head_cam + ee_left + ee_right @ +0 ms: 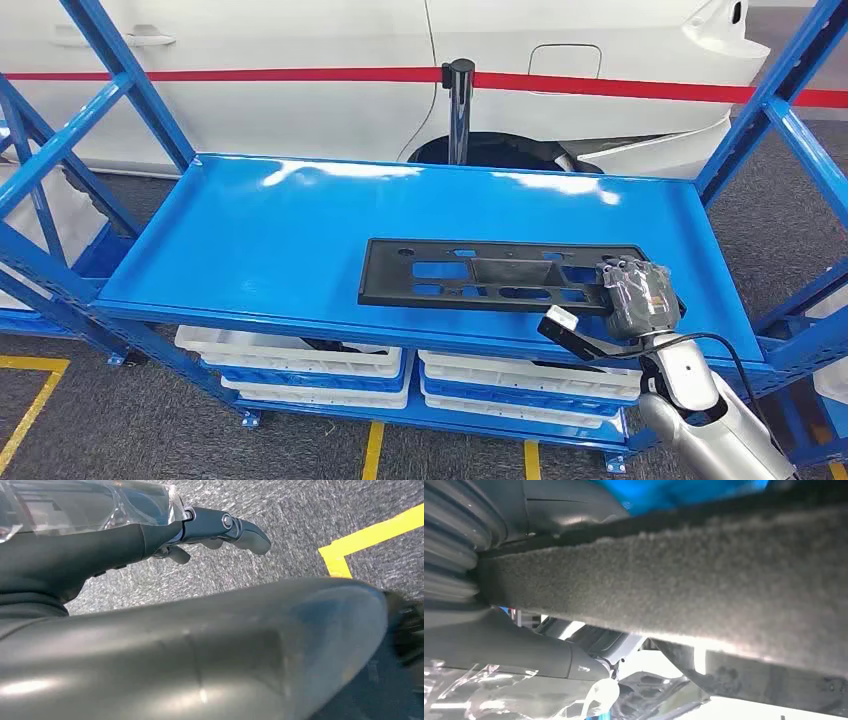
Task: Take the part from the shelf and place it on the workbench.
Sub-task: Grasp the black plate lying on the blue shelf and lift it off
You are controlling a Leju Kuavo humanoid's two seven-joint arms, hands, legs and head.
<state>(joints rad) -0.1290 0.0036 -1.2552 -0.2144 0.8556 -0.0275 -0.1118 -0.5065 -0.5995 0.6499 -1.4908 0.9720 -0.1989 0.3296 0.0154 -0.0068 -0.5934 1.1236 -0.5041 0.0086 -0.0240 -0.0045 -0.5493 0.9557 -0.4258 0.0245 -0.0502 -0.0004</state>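
Observation:
The part [480, 275] is a flat black plate with several cut-outs, lying on the blue shelf [270, 230] right of the middle. My right hand [638, 295] sits at the plate's right end, over its near corner. In the right wrist view the part's rough grey edge [699, 585] runs between the thumb and the fingers [549, 662], so the hand grips it. My left hand [150, 535] hangs over the grey floor with its fingers stretched out and nothing in them.
Blue uprights [770, 110] frame the shelf on both sides. White bins [300, 365] sit on the level below. Behind the shelf stand a white car [300, 60] and a barrier post [457, 100] with red tape. Yellow floor tape [360, 535] lies near my left side.

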